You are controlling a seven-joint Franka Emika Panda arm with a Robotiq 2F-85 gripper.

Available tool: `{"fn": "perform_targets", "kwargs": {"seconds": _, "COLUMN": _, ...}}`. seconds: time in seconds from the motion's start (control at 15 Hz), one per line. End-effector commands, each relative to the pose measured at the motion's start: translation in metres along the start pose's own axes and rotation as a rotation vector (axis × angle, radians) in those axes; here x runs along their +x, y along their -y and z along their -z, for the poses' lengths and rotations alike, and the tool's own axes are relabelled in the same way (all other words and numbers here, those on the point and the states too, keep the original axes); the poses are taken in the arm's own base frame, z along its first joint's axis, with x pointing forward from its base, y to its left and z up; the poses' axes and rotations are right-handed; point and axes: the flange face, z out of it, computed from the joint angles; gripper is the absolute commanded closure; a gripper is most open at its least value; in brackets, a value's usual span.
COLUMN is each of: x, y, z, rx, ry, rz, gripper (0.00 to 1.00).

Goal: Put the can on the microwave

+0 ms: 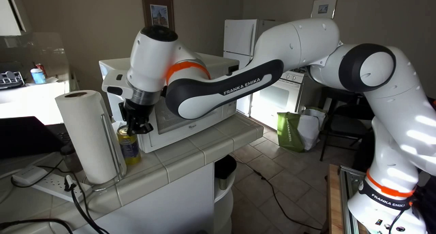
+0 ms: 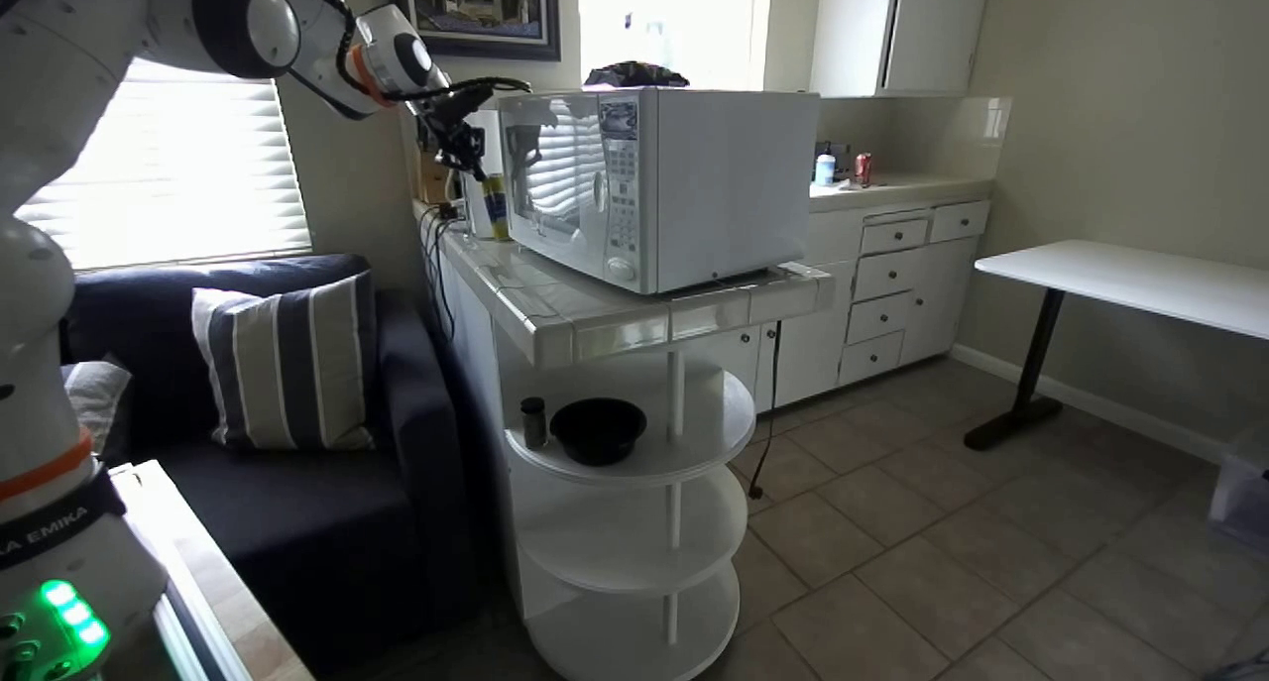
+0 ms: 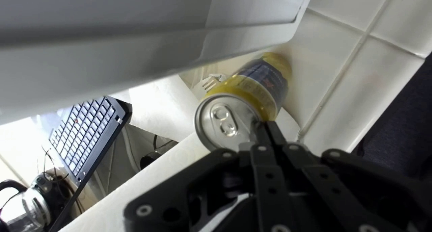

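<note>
The can (image 1: 129,149) is slim, yellow-gold with a dark blue band. It stands on the tiled counter between the paper towel roll and the microwave (image 1: 177,133). It also shows in an exterior view (image 2: 497,207) and the wrist view (image 3: 266,80), silver top toward the camera. The microwave is large and white; it shows in an exterior view (image 2: 734,185), and its lower front fills the top left of the wrist view (image 3: 135,53). My gripper (image 1: 141,129) is at the can's top. In the wrist view its fingertips (image 3: 268,124) are nearly together on the can's rim, pinching it between them.
A paper towel roll (image 1: 87,138) stands close beside the can. A laptop (image 3: 84,134) and a power strip (image 1: 58,186) with cables lie behind it. A dark packet (image 2: 634,73) lies on top of the microwave. The counter's front edge (image 1: 184,167) is near.
</note>
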Motion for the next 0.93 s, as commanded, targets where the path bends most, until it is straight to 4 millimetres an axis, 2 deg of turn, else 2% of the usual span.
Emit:
{"fn": "perform_targets", "kwargs": {"seconds": 0.0, "x": 0.000, "y": 0.006, "z": 0.019, "rx": 0.036, "ry": 0.023, "rz": -0.026, "gripper": 0.99}}
{"fn": "perform_targets", "kwargs": {"seconds": 0.33, "x": 0.000, "y": 0.011, "z": 0.024, "rx": 0.089, "ry": 0.018, "rz": -0.048, "gripper": 0.99}}
{"fn": "perform_targets", "kwargs": {"seconds": 0.87, "x": -0.012, "y": 0.019, "z": 0.027, "rx": 0.125, "ry": 0.023, "rz": -0.108, "gripper": 0.99}}
